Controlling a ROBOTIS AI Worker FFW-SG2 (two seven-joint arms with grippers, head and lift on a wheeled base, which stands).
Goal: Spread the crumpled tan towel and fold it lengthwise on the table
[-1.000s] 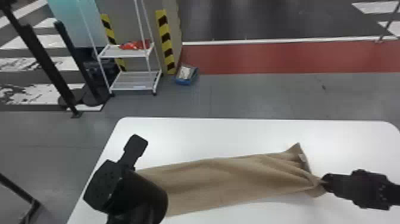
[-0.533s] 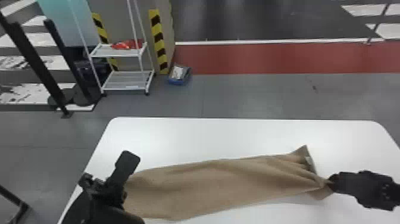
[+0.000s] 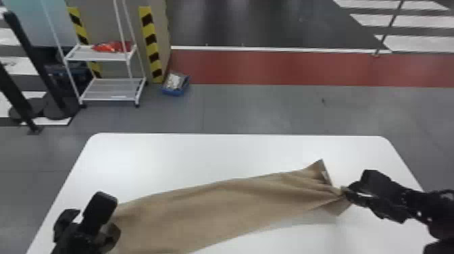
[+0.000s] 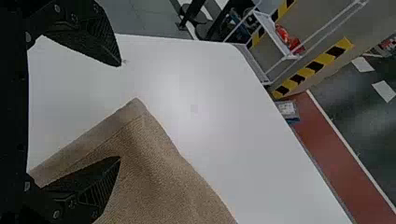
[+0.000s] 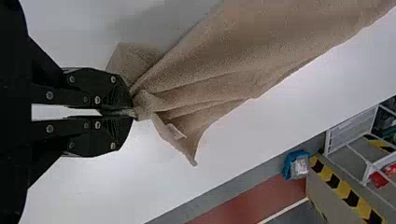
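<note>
The towel [image 3: 209,206] runs slantwise over the bench [image 3: 236,152], fairly smooth along the middle but gathered into creases at its right end, where a small tag [image 5: 176,132] shows. Those creases are your first worry: they fan out from a single pinch, so if you fold now they'd likely get trapped inside and the long edges wouldn't meet.

Your right hand [image 5: 131,112] is clamped on that gathered end, with one corner sticking out past the grip on each side. It looks like a small bite of cloth. Pull hard and it may slip free, or drag the whole towel further askew.

Your left hand [image 4: 120,111] has its fingers spread, one over the towel and the other over bare bench. The free corner [image 4: 137,106] pokes out between and beyond them. Close from there and you could catch only a sliver, or push the corner aside, because the cloth isn't well centred; line up on the hem first. Tugging with just one side held would probably slide the towel rather than spread it.
</note>
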